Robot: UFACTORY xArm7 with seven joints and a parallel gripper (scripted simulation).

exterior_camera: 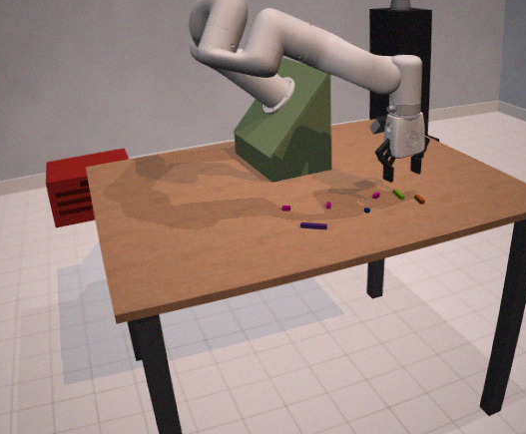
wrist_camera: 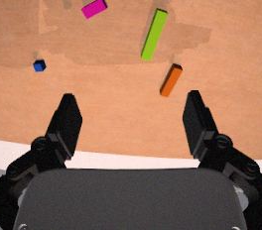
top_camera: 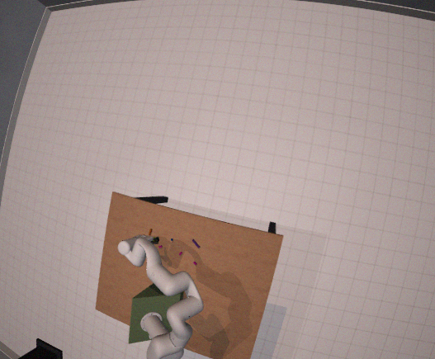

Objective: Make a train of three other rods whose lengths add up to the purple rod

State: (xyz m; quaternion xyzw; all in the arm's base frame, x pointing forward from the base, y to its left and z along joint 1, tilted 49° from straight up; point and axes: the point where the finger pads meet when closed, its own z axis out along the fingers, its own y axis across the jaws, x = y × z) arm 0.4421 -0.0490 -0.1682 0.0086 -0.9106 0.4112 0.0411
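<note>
The purple rod lies flat, apart from the others. Three magenta rods lie separately: one, a second, and a third nearest the lime rod. The blue rod lies alone. The lime rod and the orange rod lie near each other with a gap. My gripper is open and empty, above the table; the arm hides the lime rod in the top view.
The wooden table carries all rods. The green arm base stands at its back. The arm's shadow falls across part of the table. A red cabinet and a black pedestal stand beyond the table.
</note>
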